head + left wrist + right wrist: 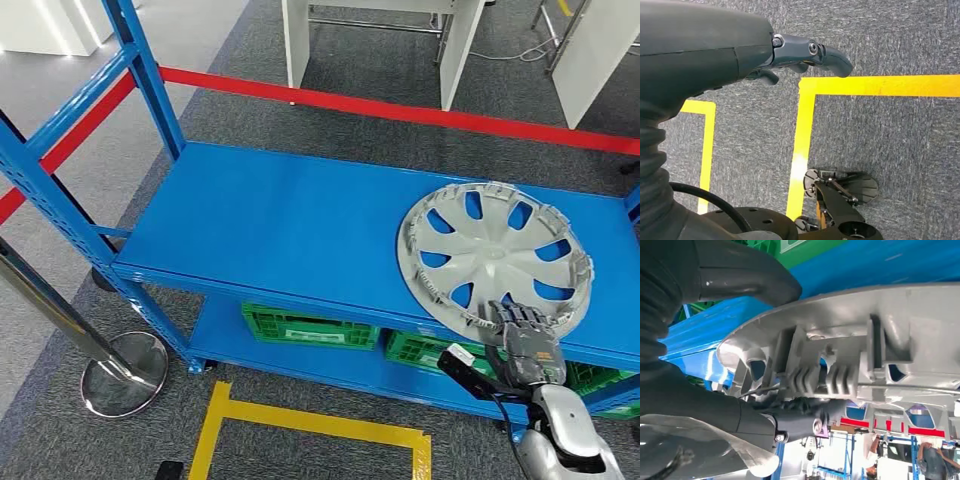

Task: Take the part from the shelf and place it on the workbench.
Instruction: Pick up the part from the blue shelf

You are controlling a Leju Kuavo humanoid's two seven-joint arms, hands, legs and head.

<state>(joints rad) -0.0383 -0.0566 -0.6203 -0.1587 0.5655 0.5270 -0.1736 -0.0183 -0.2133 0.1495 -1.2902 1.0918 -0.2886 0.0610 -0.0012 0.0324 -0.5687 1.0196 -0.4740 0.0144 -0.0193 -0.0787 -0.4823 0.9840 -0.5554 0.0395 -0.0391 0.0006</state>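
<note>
While the hubcap (494, 257) lies flat at the blue shelf's (287, 225) right end, the right hand (528, 340) clamps its near rim, thumb and fingers on opposite faces. The left hand (806, 52) hangs over grey floor (885, 135), fingers loosely apart, holding nothing.

Showing a silver right arm (562, 430), dark grey right hand (528, 340), black cable; left hand (806, 52) wearing a screw, ribbed cover.
</note>
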